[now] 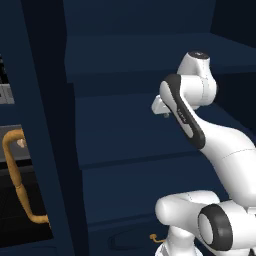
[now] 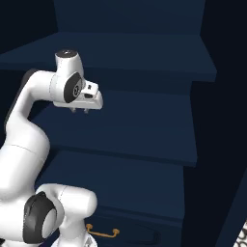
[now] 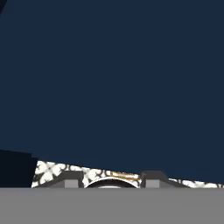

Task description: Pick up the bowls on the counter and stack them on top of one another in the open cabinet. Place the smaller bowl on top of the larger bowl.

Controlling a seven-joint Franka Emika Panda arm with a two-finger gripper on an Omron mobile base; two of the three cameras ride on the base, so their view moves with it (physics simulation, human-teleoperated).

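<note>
Hovering over the middle shelf [image 2: 120,128] of the dark navy cabinet [image 1: 125,55], the gripper [image 2: 79,110] points down with its 2 short fingertips standing a little apart and nothing between them, so it looks spread and empty. No bowl sits on any of the 3 broad shelves, and neither the black one nor the tan one can be made out anywhere, so the stack seems not yet begun. Doing this step well probably means lifting the hand straight out of the shelf opening before turning toward the counter, keeping the elbow clear of the shelf edge above, and fetching the wider black bowl before the tan one so it goes in at the bottom. The shelves are flat, matte slabs with square front edges. A curved brass handle [image 2: 102,233] sits on the drawer below, and a larger bent brass handle [image 1: 20,175] shows at far left beside the cabinet's side wall.
</note>
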